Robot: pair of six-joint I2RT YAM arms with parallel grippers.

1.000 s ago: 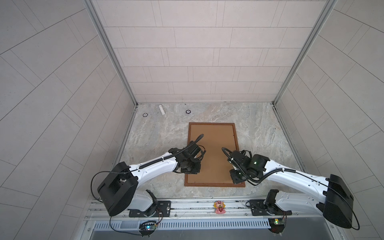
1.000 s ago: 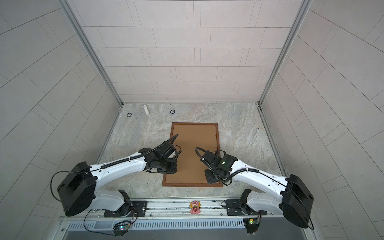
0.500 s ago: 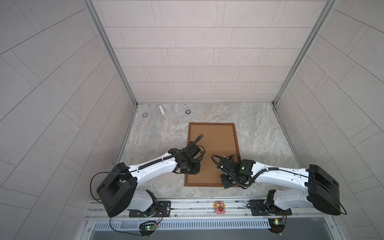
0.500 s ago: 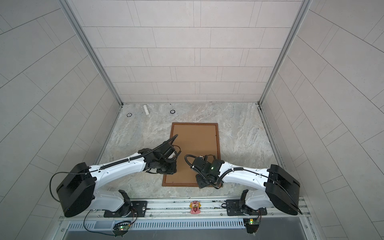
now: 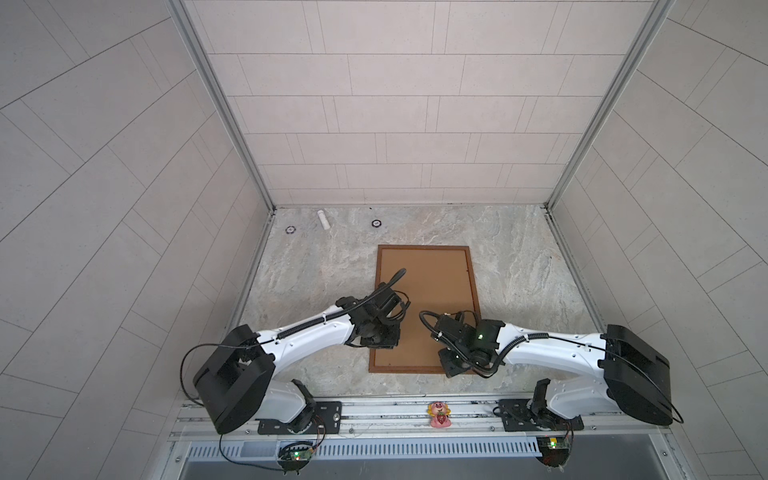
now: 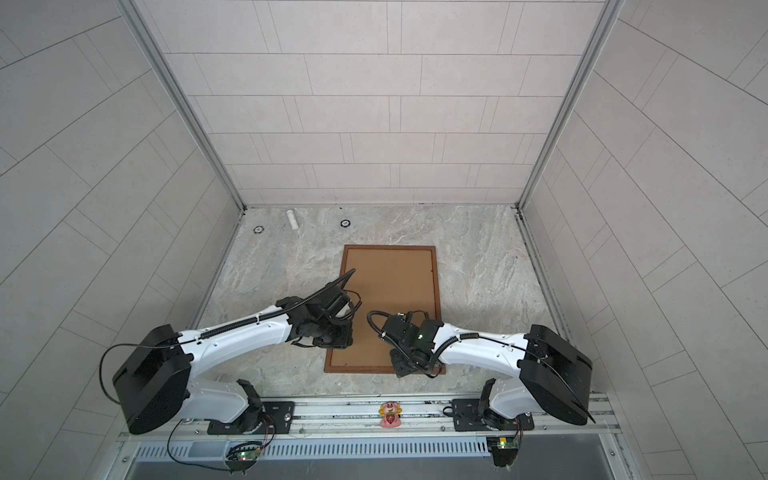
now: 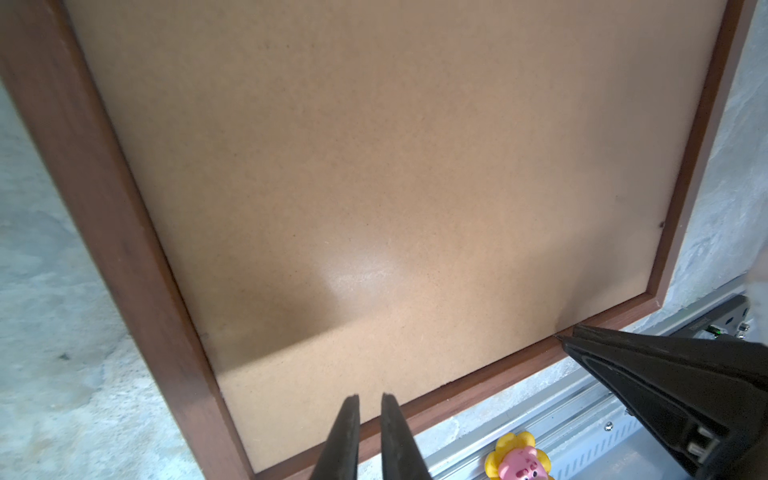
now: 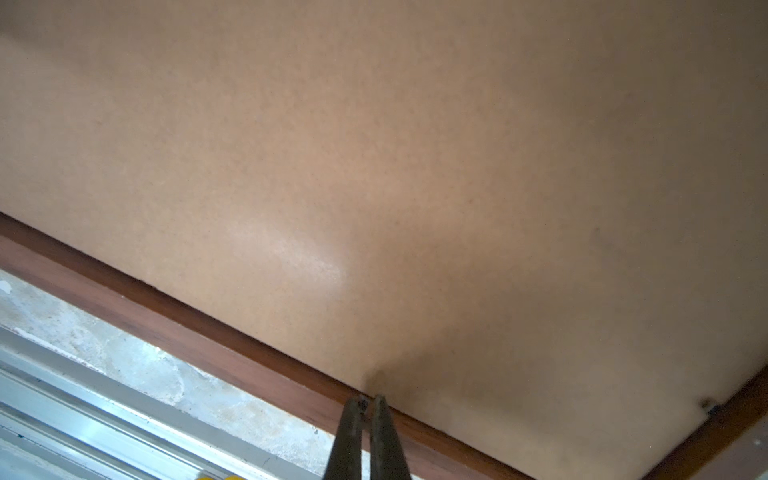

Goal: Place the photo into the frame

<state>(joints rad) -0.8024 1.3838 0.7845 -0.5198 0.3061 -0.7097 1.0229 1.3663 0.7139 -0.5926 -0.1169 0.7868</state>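
R claw (image 8: pixel 366 400) slid inward along frame (image 8: pixel 208 345) rim, shut; L claw (image 7: pixel 370 397) narrow, empty; board (image 7: pixel 374 166) in frame.

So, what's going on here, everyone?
A wooden frame lies flat on the table, filled by a brown backing board. Both robot arms work at its near edge: the right gripper, shut, has its tips at the seam between board and frame; the left gripper hovers over the board, slightly open and empty. No photo is visible.
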